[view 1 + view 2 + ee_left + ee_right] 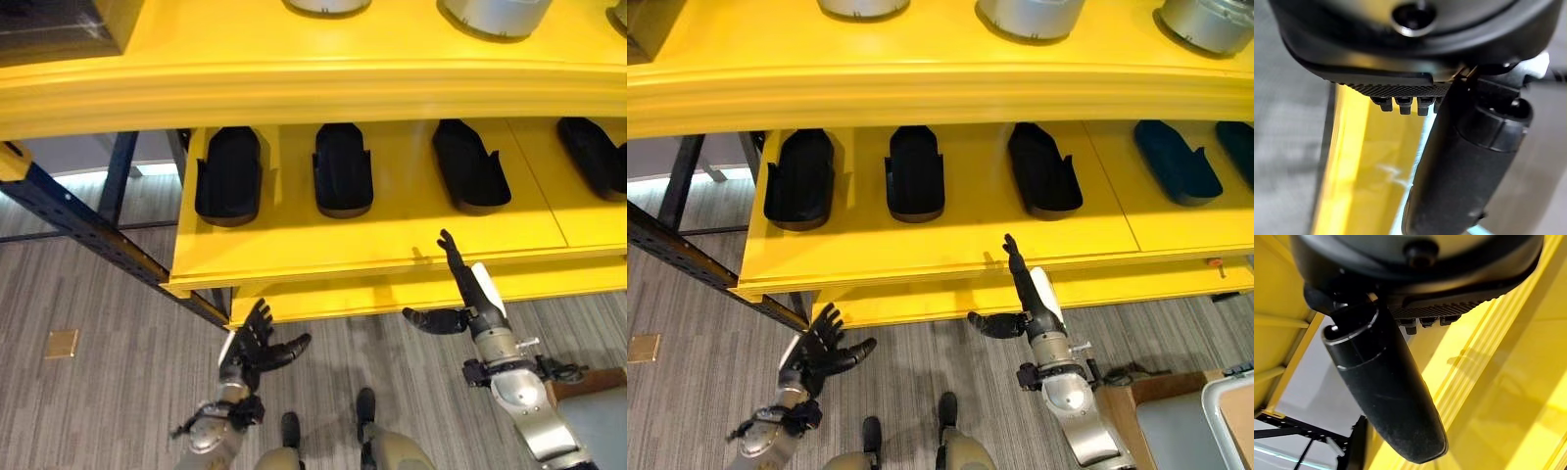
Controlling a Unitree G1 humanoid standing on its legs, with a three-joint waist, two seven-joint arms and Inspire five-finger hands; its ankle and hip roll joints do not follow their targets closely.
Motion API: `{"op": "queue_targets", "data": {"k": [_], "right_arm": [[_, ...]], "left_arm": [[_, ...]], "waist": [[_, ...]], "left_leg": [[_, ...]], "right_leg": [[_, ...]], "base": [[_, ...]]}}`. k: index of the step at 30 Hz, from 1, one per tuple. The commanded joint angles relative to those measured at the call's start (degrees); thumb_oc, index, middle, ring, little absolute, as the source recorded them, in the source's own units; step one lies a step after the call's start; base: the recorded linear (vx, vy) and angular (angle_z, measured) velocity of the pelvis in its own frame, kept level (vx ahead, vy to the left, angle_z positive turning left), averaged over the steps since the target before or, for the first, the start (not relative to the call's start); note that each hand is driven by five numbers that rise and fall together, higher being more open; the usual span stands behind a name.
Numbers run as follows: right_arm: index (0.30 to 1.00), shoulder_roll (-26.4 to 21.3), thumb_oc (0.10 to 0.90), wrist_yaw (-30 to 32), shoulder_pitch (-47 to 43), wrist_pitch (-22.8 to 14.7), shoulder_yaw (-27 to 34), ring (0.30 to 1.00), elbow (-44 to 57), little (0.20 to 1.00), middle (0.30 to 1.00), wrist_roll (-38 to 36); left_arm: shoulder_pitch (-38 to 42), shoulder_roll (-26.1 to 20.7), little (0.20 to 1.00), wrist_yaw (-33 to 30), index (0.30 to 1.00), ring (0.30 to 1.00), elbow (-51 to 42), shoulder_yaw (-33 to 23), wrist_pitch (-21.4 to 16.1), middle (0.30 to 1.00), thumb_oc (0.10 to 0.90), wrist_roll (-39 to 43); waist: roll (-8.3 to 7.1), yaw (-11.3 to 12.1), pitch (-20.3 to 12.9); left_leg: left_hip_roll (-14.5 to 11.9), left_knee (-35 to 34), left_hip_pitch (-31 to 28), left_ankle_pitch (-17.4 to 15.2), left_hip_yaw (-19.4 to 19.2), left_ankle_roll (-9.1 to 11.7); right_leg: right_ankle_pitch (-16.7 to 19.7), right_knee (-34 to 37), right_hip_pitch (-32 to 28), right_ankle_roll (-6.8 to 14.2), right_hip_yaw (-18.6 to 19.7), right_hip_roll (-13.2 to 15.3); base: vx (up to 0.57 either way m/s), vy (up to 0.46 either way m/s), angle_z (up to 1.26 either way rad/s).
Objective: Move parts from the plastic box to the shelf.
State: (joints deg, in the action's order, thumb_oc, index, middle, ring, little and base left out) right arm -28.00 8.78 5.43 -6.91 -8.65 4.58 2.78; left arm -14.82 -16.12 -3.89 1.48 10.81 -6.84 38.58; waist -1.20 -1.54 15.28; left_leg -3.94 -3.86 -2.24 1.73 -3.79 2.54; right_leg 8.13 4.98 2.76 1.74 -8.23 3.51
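Observation:
The yellow shelf (372,240) stretches across in front of me, with several black cradle-shaped holders (342,168) in a row on its lower level. Silver round parts (495,15) stand on the upper level. My left hand (253,345) hangs low in front of the shelf's left end, fingers spread, holding nothing. My right hand (468,294) is raised to the shelf's front edge, fingers straight and pointing up, thumb out to the side, empty. A corner of the plastic box (1229,411) shows at the lower right.
A dark blue rack frame (88,230) slants down at the left of the shelf. A brown cardboard box stands on the grey striped floor beside the plastic box. A small tan tile (62,343) sits on the floor at the left.

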Motion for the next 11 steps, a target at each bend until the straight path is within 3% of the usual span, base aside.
{"op": "queue_targets", "data": {"k": [1, 11], "right_arm": [[1.0, -0.9, 0.9, 0.3, -2.5, -5.2, 1.5, 1.0, 5.1, 1.0, 1.0, -3.3], [1.0, 0.0, 0.9, -1.5, -2.3, -5.1, 0.0, 1.0, 4.7, 1.0, 1.0, -6.8]], "left_arm": [[4.2, -3.1, 1.0, 2.1, 1.0, 1.0, -3.6, -3.5, -7.3, 1.0, 0.9, 3.5], [3.4, -2.2, 1.0, 2.5, 1.0, 1.0, -1.2, -3.3, -6.9, 1.0, 0.9, 1.2]], "waist": [[-1.51, -0.7, -7.8], [-0.67, -1.4, -11.2]], "left_leg": [[-2.1, -0.6, 1.5, 1.3, 1.5, 0.8], [-2.5, -1.1, -0.5, 1.0, 0.5, 0.9]], "right_leg": [[-5.0, -1.1, -4.0, 4.8, 0.3, 3.5], [-4.6, -0.3, -5.2, 4.7, 1.6, 3.3]], "base": [[0.0, 0.0, 0.0], [-0.01, 0.003, -0.05]]}}
